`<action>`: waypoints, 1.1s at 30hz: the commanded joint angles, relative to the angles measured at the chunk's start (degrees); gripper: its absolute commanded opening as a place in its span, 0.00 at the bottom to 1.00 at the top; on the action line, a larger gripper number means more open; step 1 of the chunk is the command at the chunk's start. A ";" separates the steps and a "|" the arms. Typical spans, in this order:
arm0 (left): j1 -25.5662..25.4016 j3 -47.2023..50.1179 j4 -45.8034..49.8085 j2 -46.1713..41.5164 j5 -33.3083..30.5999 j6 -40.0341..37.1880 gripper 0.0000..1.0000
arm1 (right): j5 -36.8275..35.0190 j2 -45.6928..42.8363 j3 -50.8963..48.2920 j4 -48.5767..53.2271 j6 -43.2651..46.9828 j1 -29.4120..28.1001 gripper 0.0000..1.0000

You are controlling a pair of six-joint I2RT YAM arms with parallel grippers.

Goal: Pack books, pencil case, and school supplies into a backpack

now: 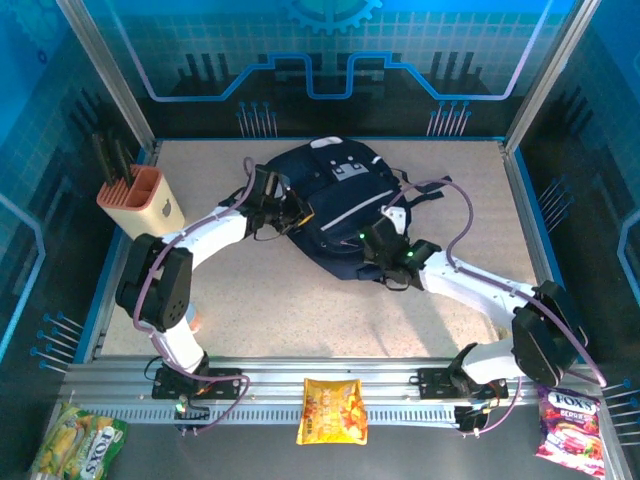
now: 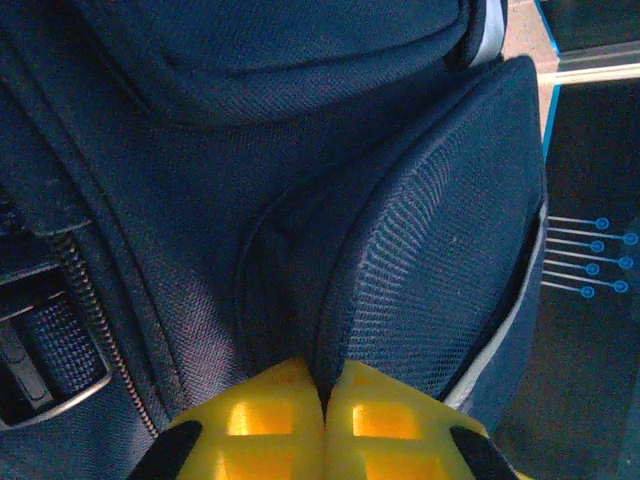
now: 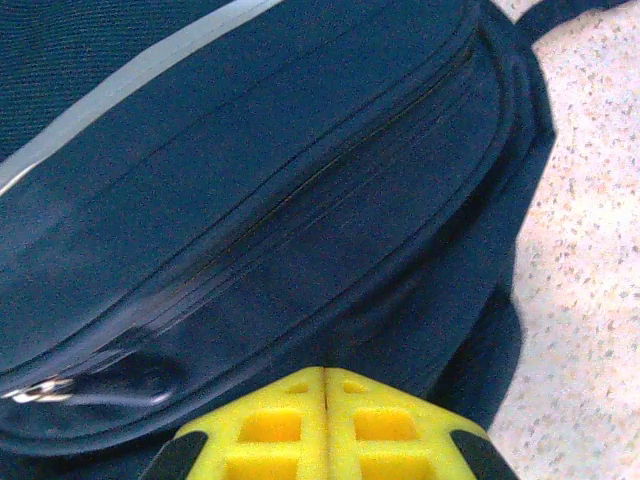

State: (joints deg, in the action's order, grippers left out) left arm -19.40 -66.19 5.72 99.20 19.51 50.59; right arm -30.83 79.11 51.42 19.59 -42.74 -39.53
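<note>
Lying mid-table, navy backpack (image 1: 335,195), left gripper (image 2: 325,395) at its 9 o'clock side, yellow fingers (image 2: 265,420) pressed together where a side-pocket fold meets them, right gripper (image 3: 325,385) at its 5 o'clock edge, jaws closed tight just below the zipped seam.

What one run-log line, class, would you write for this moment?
left gripper: shut against backpack | right gripper: shut against backpack | backpack: lying on table
</note>
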 commanded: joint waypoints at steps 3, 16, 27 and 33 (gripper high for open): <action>2.57 2.29 -2.92 -4.81 -0.34 -1.92 0.19 | 14.72 4.93 5.14 -4.74 15.55 0.49 0.00; 5.14 17.24 -3.93 -16.63 1.49 3.13 0.42 | 15.92 6.80 5.61 -8.33 16.94 -2.89 0.22; -5.30 21.12 -15.13 -15.13 -4.95 17.17 0.44 | 19.01 -1.41 -0.69 -11.51 16.99 1.94 0.53; -6.50 18.78 -17.70 -10.95 -6.56 19.67 0.40 | 20.48 -4.17 -4.99 -14.79 17.99 4.27 0.73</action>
State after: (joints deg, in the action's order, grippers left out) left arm -25.36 -45.56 -9.61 86.21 15.20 67.68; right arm -11.68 76.62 47.64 7.79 -25.56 -36.29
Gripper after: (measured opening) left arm 0.408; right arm 0.722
